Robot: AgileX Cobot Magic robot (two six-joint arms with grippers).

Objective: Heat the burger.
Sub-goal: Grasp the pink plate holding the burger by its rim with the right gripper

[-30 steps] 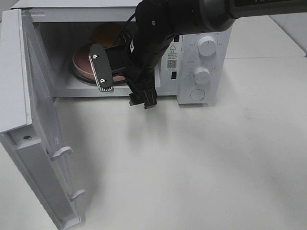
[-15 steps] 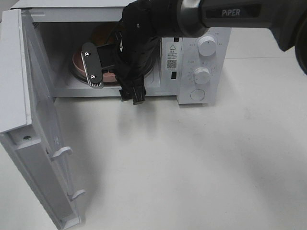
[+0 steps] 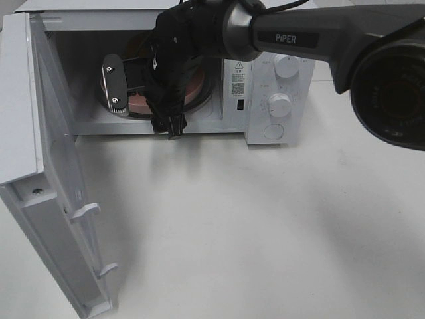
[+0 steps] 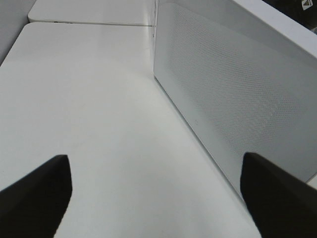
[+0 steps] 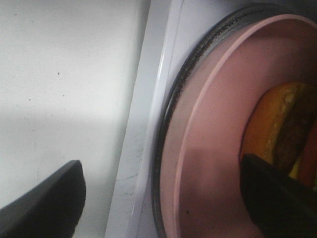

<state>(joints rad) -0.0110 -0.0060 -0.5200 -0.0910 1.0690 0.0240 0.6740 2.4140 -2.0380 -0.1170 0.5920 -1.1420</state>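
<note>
the burger (image 5: pixel 285 129) sits on the pink plate (image 5: pixel 208 148) inside the open microwave (image 3: pixel 265 73). the right end effector (image 5: pixel 158 198) hangs at the cavity mouth, fingers spread and empty; the left end effector (image 4: pixel 153 193) is also spread. loading looks done; next, clear the arm and swing the door (image 3: pixel 40 159) shut.

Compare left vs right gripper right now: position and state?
The right gripper reaches into the open microwave, over the pink plate holding the burger; the left gripper hangs over bare table beside the microwave's open door. Both have their jaws spread and hold nothing.
</note>
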